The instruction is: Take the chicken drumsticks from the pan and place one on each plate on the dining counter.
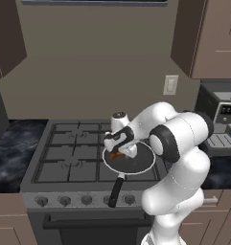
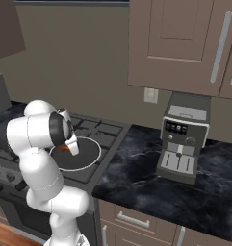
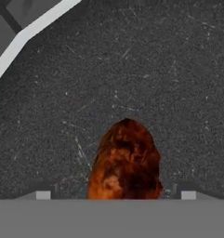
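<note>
The pan sits on the stove's front right burner, its black handle pointing toward the front edge. One glossy orange-brown chicken drumstick lies on the pan's dark inside. My gripper reaches down into the pan and is open, with the drumstick between its fingertips and a small gap on each side. The arm covers part of the pan. The plates and the dining counter are out of view.
The gas stove has free burners to the left of the pan. A coffee machine stands on the black marble worktop to the right. Wall cabinets hang above.
</note>
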Available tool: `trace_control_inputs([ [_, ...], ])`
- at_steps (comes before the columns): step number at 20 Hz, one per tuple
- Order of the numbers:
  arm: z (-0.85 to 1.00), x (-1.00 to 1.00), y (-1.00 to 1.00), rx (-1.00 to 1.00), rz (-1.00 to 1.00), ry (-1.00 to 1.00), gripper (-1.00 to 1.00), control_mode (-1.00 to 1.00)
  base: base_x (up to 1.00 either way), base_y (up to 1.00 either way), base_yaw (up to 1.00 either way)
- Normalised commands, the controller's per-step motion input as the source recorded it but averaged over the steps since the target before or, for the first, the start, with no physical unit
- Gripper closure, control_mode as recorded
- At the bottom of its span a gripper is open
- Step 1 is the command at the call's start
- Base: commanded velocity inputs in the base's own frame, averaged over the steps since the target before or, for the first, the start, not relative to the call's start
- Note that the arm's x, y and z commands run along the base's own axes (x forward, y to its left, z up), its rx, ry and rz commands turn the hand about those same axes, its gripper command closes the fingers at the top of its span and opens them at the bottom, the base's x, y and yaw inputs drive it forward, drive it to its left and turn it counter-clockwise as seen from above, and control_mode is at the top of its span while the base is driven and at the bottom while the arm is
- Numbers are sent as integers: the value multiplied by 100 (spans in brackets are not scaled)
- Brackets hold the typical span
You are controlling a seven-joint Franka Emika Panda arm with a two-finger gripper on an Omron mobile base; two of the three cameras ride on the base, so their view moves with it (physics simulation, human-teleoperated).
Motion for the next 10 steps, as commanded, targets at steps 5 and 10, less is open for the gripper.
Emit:
trace_control_inputs([
  [5, 52, -21, 0, 0, -5, -27, 100, -100, 0, 0, 0],
  [10, 100, -23, 0, 0, -7, -16, 100, -100, 0, 0, 0],
])
